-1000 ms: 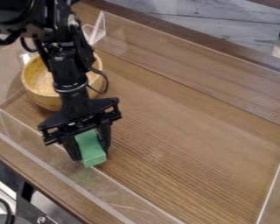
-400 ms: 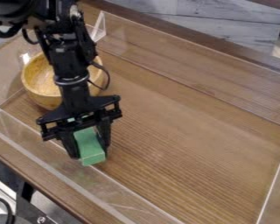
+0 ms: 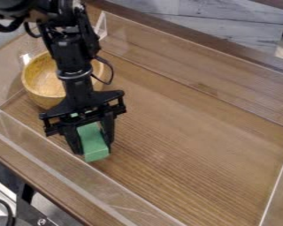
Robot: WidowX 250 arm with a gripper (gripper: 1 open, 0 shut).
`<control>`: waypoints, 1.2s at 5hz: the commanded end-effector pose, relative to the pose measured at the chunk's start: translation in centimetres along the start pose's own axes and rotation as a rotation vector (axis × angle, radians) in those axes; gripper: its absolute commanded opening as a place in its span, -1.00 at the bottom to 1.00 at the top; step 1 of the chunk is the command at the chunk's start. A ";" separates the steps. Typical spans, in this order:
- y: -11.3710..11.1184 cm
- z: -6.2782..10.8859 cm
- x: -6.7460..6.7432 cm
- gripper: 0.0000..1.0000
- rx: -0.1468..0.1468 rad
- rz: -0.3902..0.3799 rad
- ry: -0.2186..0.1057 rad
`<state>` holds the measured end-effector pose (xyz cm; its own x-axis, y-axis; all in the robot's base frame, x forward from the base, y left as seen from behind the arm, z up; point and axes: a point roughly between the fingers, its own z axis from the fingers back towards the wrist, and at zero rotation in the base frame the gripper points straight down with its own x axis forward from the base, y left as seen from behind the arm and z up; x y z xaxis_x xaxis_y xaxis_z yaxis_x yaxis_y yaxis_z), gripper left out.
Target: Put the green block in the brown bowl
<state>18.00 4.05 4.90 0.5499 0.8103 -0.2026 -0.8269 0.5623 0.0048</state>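
Observation:
The green block (image 3: 95,146) hangs end-down just above the wooden table, its lower end showing below the fingers. My gripper (image 3: 89,134) is shut on the block's upper part, with the black arm rising straight above it. The brown bowl (image 3: 43,82) stands behind and to the left of the gripper, near the table's far left corner. The arm crosses in front of the bowl's right side and hides part of its rim. The bowl's golden inside shows nothing in it.
A clear plastic wall (image 3: 168,48) rings the wooden table (image 3: 191,124), with its front edge (image 3: 61,181) close below the gripper. A grey marbled surface (image 3: 226,22) lies beyond the back wall.
The gripper has lifted slightly with the green block and shifted a little toward the bowl. The bowl has not moved.

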 end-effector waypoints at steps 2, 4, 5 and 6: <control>-0.4 4.0 0.1 -1.00 -0.039 -0.060 -0.023; 0.7 9.9 0.8 -1.00 -0.081 -0.137 0.000; 2.2 12.8 3.0 -1.00 -0.118 -0.176 0.007; 3.5 14.2 5.1 -1.00 -0.153 -0.216 0.002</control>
<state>19.17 12.10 16.50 0.7032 0.6694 -0.2396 -0.7096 0.6819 -0.1774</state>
